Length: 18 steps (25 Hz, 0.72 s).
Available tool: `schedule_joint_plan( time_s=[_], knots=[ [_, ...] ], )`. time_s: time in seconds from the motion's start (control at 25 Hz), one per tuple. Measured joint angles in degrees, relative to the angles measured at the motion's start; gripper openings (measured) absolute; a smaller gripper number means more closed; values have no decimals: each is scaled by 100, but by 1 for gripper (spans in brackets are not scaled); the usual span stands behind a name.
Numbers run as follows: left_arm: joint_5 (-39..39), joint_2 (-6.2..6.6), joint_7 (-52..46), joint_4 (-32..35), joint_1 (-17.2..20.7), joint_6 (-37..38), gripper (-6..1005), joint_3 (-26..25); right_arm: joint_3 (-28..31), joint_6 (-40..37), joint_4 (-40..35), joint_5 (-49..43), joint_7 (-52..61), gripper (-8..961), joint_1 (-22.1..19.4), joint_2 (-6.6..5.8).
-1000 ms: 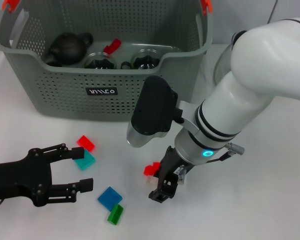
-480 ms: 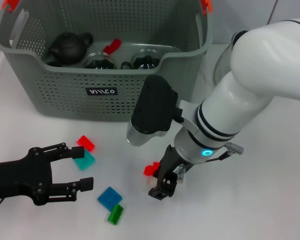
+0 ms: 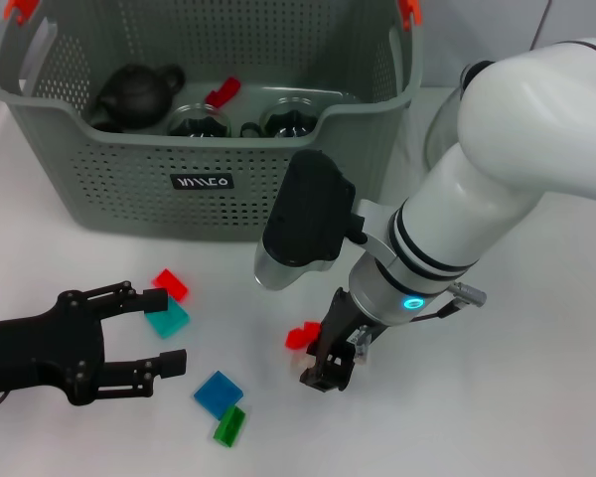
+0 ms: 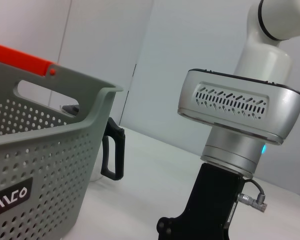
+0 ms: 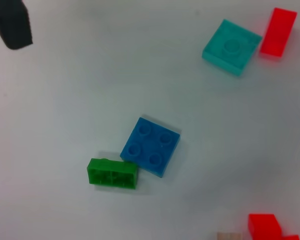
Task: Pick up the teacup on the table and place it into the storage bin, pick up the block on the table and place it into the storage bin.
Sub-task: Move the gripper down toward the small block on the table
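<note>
Between the earlier frames and this one the right gripper had stayed in place and drawn its fingers closer together, while everything else on the table kept its place. It hung low over the white surface with a small red block touching its left side; whether its fingers were yet pinched on that block could not be told from any view. In the right wrist view that red block showed only at the frame's edge. The left gripper lay near the table's front left, its two black fingers spread wide and holding nothing, with a teal block and another red block lying touching each other just past its upper fingertip. A blue block sat nearer the robot, with a green block touching its edge. The storage bin stood at the far side, well apart from the loose blocks, and held a dark teapot, two glass teacups and a red piece.
</note>
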Motion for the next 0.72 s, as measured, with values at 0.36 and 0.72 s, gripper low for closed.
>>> schedule_joint_plan(
  time_s=[0.36,0.72],
  knots=[
    [0,0,1,0,-1,0,854,0,-18,64,64,-2,0,337,26,-5],
    [-3,0,-6,0,-1,0,855,0,-89,98,72,0,0,287,37,2]
  ],
)
